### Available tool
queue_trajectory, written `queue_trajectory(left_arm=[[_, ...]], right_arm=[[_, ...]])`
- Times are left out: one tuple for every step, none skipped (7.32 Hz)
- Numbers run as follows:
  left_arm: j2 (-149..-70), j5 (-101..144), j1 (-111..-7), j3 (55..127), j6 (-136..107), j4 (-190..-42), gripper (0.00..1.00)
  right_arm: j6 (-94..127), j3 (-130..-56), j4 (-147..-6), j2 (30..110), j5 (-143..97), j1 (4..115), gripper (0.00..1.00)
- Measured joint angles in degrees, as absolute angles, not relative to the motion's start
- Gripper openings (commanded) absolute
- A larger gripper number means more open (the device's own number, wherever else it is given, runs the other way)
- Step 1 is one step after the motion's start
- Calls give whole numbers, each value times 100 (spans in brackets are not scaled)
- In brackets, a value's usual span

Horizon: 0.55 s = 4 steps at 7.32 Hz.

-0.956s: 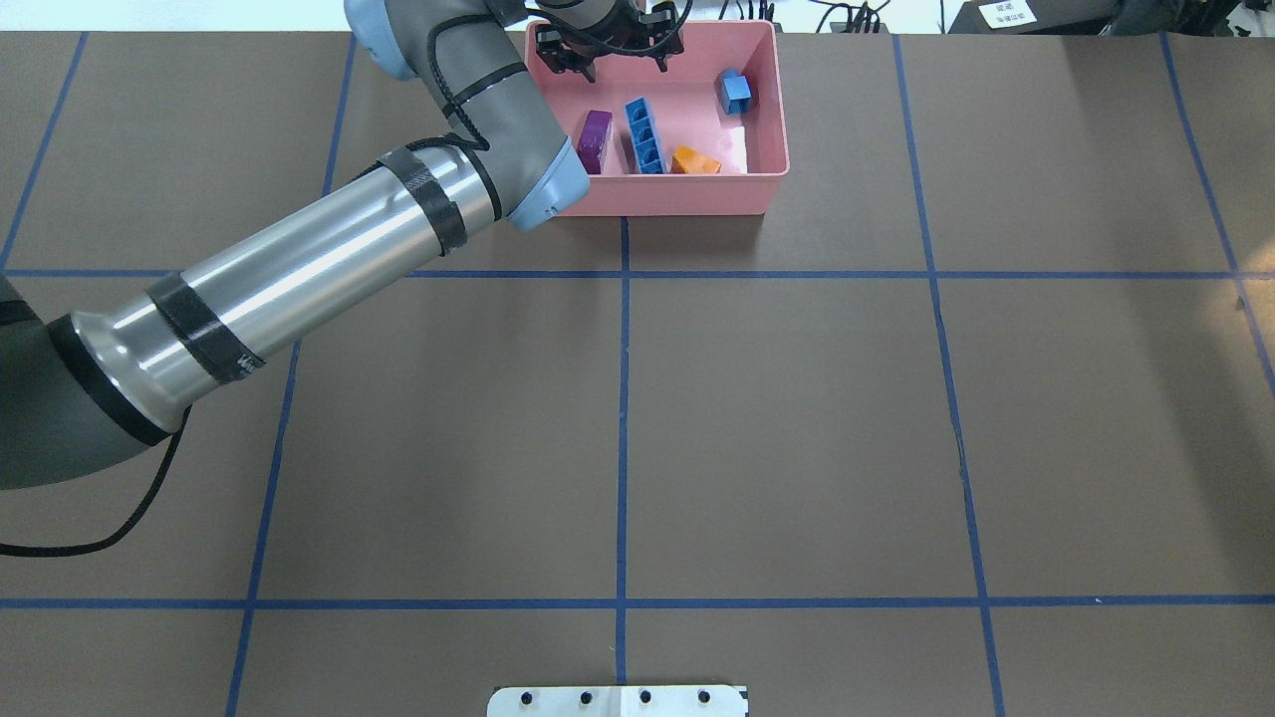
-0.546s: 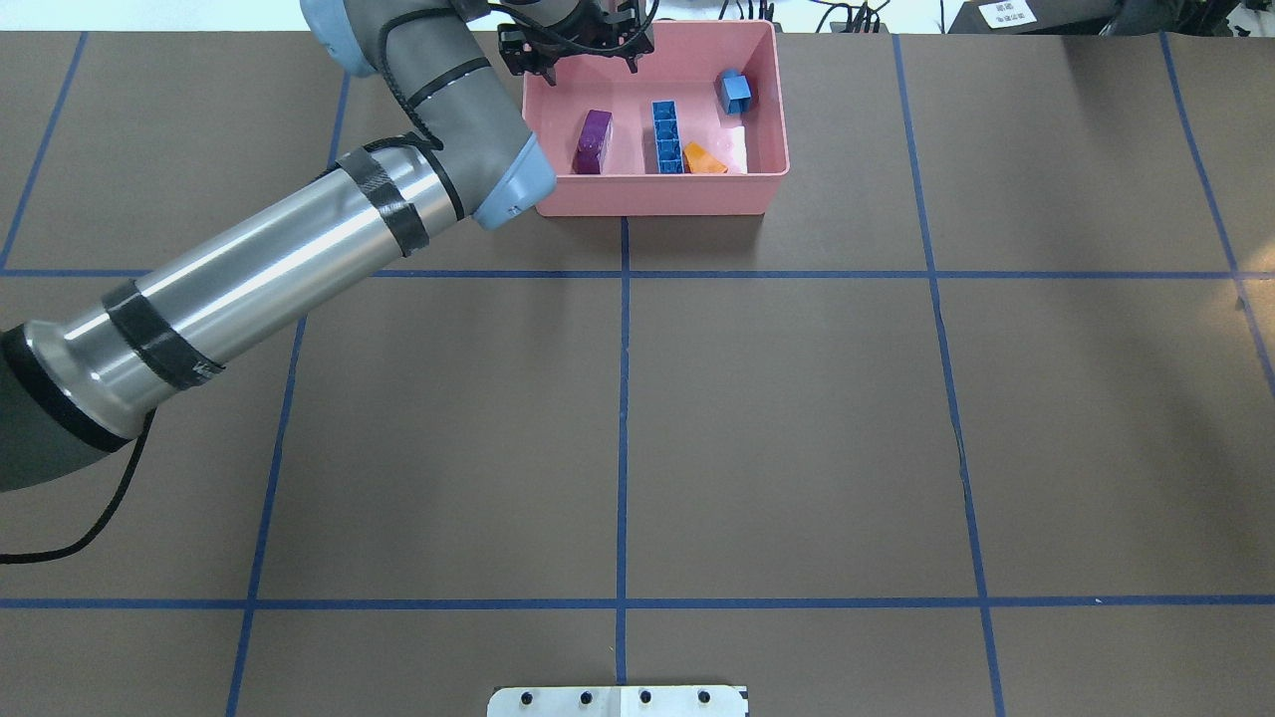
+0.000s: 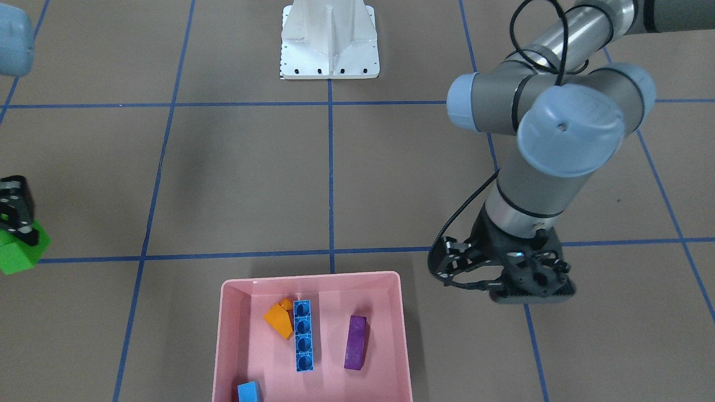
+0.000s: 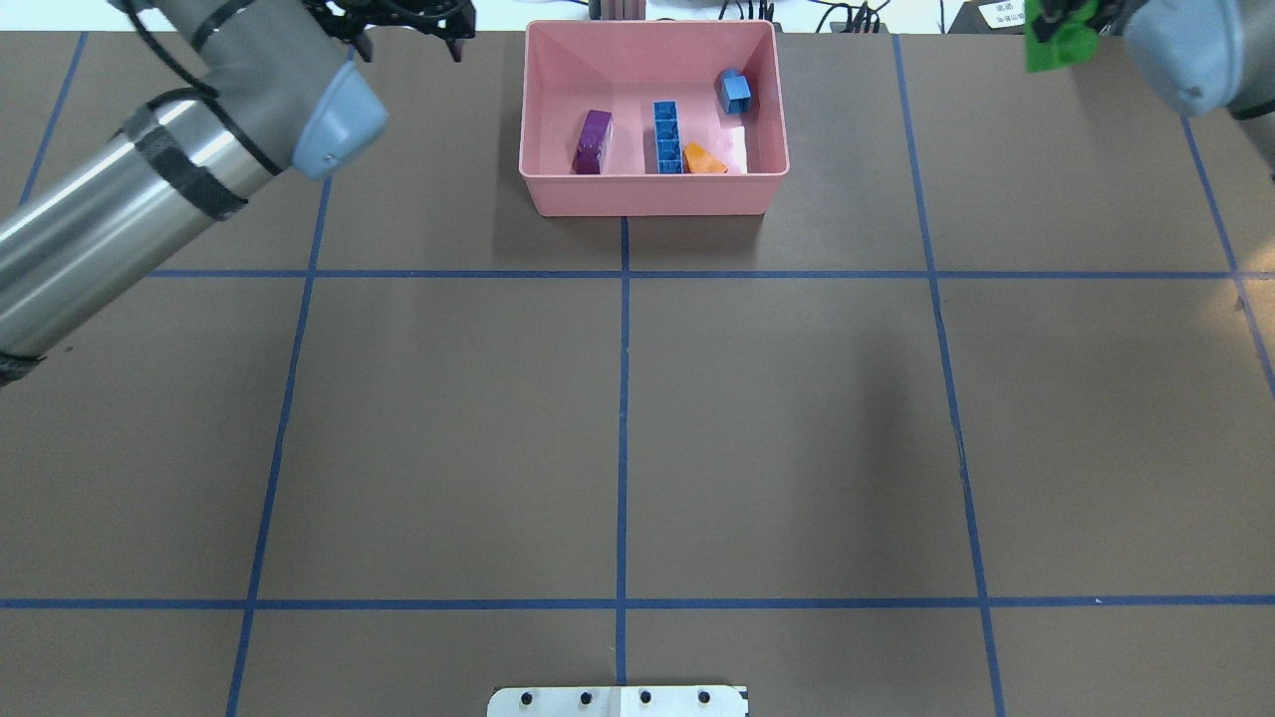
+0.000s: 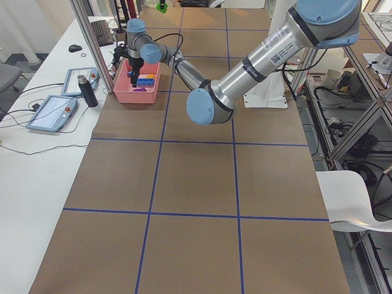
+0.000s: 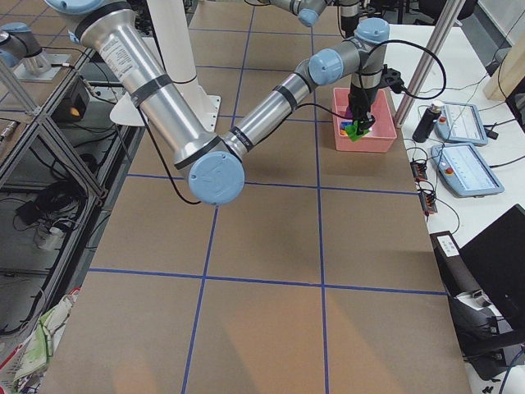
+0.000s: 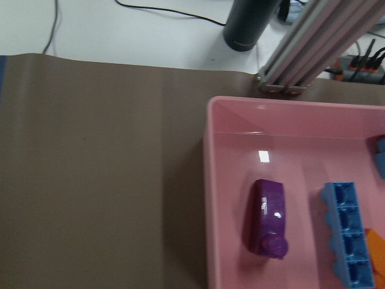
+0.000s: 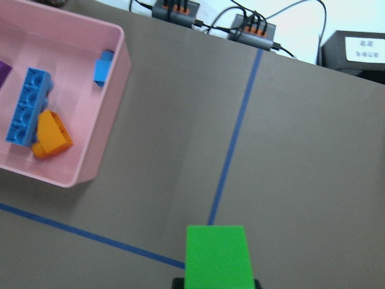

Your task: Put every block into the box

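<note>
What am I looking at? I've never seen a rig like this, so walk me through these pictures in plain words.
Two robot arms work at a brown table marked into squares with blue tape. One camera looks down from behind the robot, one faces it from across the table, two look along the table from its ends, and one rides on each wrist.

A pink box stands at the table's far edge. It holds four toy blocks: purple, long blue, orange and small blue.

The left gripper is open and empty, off to one side of the box. The right gripper, off to the other side, is shut on a green block that is not yet in the box. The white metal piece is the robot's base.
</note>
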State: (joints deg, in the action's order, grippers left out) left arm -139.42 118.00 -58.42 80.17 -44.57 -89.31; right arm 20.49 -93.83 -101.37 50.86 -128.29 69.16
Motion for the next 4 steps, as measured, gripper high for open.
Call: queue_trajectory(left_arm=[[-13529,11815,-6042,8612,-3839,-8330,100],[-13132,11819,-6209,9099,-3269,-7879,100],[-12724,11821,-6345,9511,-2703,-7539,100],[-12329,11821,-6455,9872,-2241,-7335,100]], right_arm=[[2737,-8797,-9307,4767,-12732,6555,0],[3250,-8194,-8536,4488,-12549,6247,0],[3616,-7600,-7949,4170,-12253,5960,0],[3898,-7124,-7557,3893,-11960,5718,50]])
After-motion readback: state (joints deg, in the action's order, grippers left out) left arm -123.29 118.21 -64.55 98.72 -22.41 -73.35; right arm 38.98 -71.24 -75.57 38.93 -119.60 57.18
